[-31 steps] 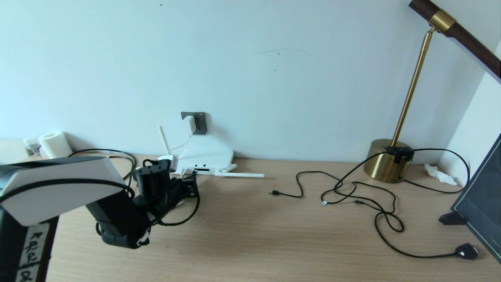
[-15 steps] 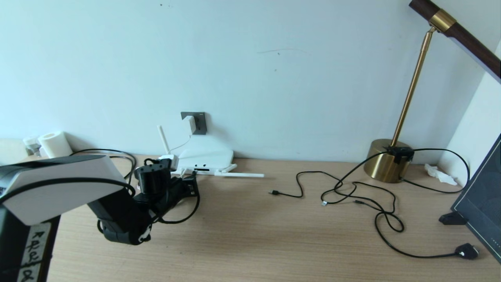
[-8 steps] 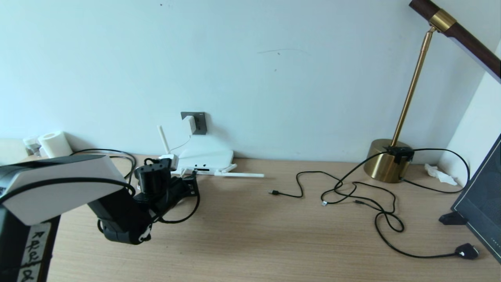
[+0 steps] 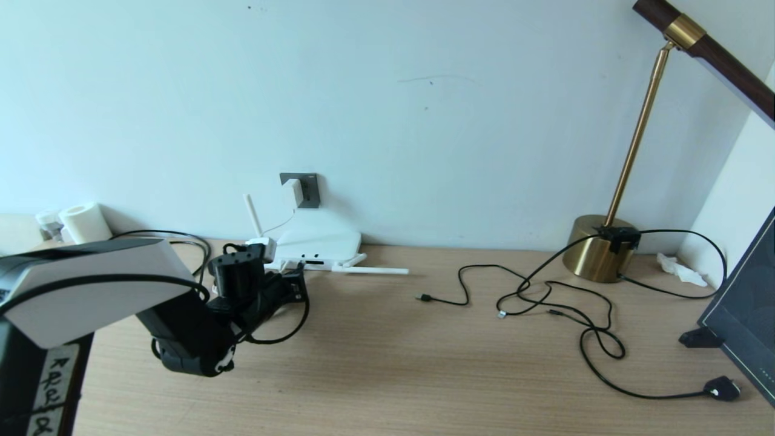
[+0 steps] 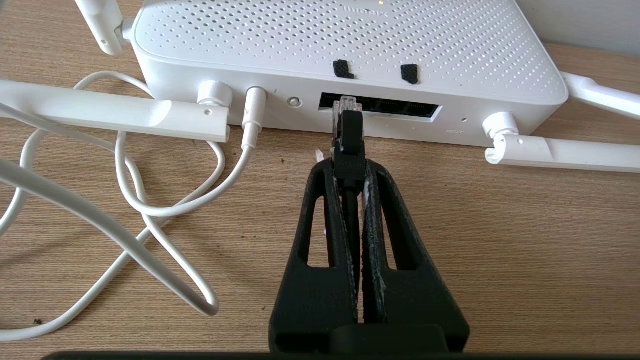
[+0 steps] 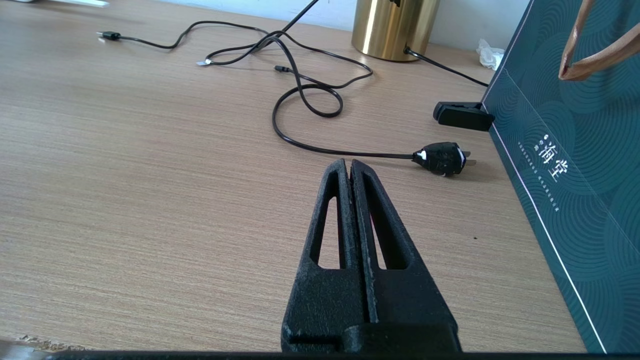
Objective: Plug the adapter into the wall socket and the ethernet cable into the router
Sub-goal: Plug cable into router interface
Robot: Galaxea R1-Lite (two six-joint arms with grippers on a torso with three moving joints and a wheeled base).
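Note:
The white adapter [image 4: 293, 192] sits plugged into the dark-grey wall socket [image 4: 310, 189] on the wall, its thin white cord [image 5: 165, 210] running down to the router. The flat white router [image 4: 318, 244] [image 5: 345, 45] lies on the desk below the socket with its antennas spread. My left gripper [image 5: 348, 167] [image 4: 295, 283] is shut on the black boot of the ethernet cable [image 5: 348, 137]. The cable's clear-tipped plug [image 5: 346, 106] is at the left end of the router's dark port row [image 5: 395, 106]; whether it is inside I cannot tell. My right gripper [image 6: 348, 164] is shut and empty, low over the desk on the right.
A brass lamp [image 4: 599, 248] stands at the back right. Thin black cables [image 4: 545, 297] with small plugs and a black mains plug [image 4: 722, 388] lie across the desk's right half. A dark green box [image 6: 575, 150] stands at the right edge. A white roll [image 4: 85, 223] sits at the far left.
My left gripper has crept slightly towards the router with the ethernet plug. Nothing else has moved.

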